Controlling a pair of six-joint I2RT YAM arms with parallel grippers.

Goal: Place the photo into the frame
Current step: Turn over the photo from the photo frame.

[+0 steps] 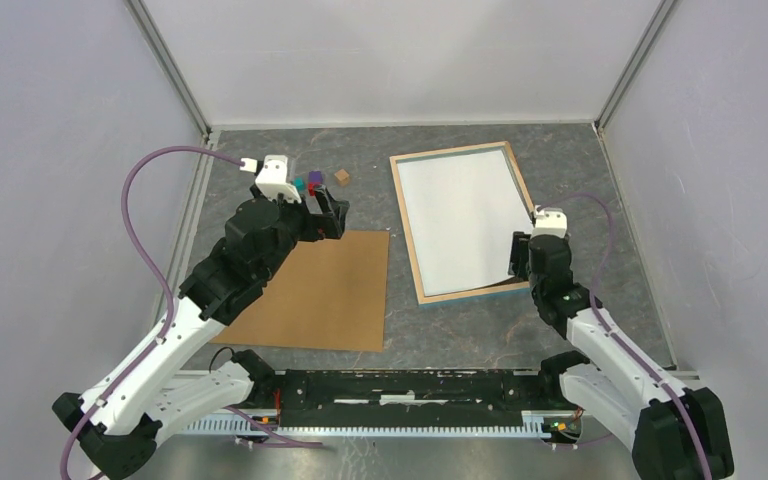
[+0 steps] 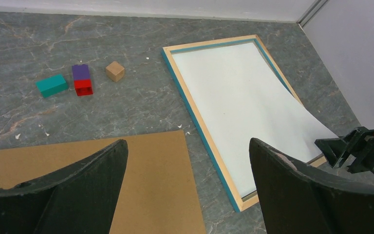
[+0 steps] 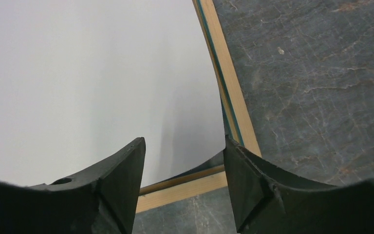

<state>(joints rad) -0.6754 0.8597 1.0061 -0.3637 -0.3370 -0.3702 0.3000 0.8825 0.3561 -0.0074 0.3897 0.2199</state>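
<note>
The light is bright, even and soft, falling from above. The pale walls (image 1: pixel 390 50) bounce it back, so shadows stay faint and soft-edged. In my right wrist view the photo (image 3: pixel 78 73) fills the upper left as nearly washed-out, featureless white. A grey shadow fades across it at lower centre, beside my right fingers (image 3: pixel 117 195), which show as near-black shapes with little detail. The photo's edge bows along the upper right there, a curve of the sheet. In my left wrist view the left fingers (image 2: pixel 78 190) at the bottom are dark and slightly soft, while the table (image 2: pixel 126 107) veins across the middle are crisp.
</note>
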